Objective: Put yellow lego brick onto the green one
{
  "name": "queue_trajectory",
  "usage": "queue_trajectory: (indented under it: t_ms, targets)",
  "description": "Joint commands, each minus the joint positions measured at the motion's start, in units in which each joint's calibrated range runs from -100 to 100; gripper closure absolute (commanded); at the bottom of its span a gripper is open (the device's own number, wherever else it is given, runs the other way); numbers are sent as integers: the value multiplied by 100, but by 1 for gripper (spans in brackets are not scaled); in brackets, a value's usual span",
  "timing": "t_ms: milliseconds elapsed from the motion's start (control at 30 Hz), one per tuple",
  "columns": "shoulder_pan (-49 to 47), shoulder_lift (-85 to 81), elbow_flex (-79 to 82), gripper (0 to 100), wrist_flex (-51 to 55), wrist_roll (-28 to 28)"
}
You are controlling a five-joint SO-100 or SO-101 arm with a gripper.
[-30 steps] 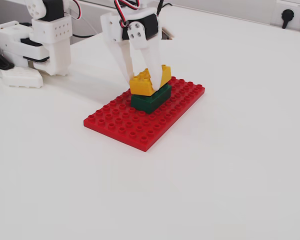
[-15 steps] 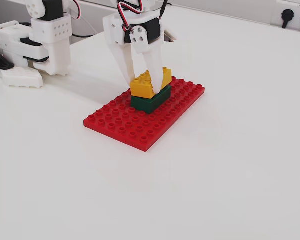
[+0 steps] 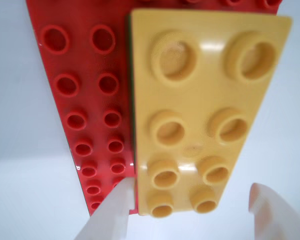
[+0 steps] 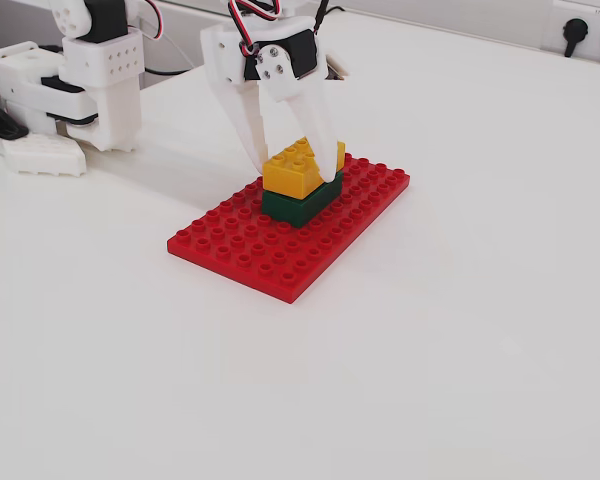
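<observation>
On the far right part of the flat red studded plastic baseplate [image 4: 280,240], the bright yellow plastic eight-stud brick [image 4: 298,168] now sits square and level on the dark green plastic brick [image 4: 298,203]. A second ago the yellow brick was tipped, its far end raised and its underside not yet flush; half a second ago it had come down almost flat. Now the two footprints line up, and in the wrist view the yellow brick [image 3: 200,115] hides the green one almost wholly, with the red baseplate [image 3: 85,100] showing to its left and beyond its top end.

My hand [image 4: 298,160] straddles the yellow brick with its white plastic fingers [image 4: 250,125] spread slightly. In the wrist view the left finger [image 3: 112,215] lies just at the brick's left edge, while the right finger shows a clear strip of white bench [image 3: 270,150] between itself and the brick. I judge that I am no longer pinching the brick, though whether the left finger touches it I cannot tell.

To my mind the placing is done, or very nearly so. What remains is to lift the hand straight up without snagging the yellow brick. I cannot see whether the studs are fully pressed home, so a sideways drag could loosen it.
</observation>
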Motion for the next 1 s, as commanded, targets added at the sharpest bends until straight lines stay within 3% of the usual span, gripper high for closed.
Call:
queue_trajectory:
  t_ms: [0,333,533,967]
  targets:
    - [-11,-405,-157,76,161,104]
    - [-11,-1503,-1170,77,1683,151]
    - [33,-2324,-1061,100,2341,99]
    - [26,-5616,2463,99,1467,136]
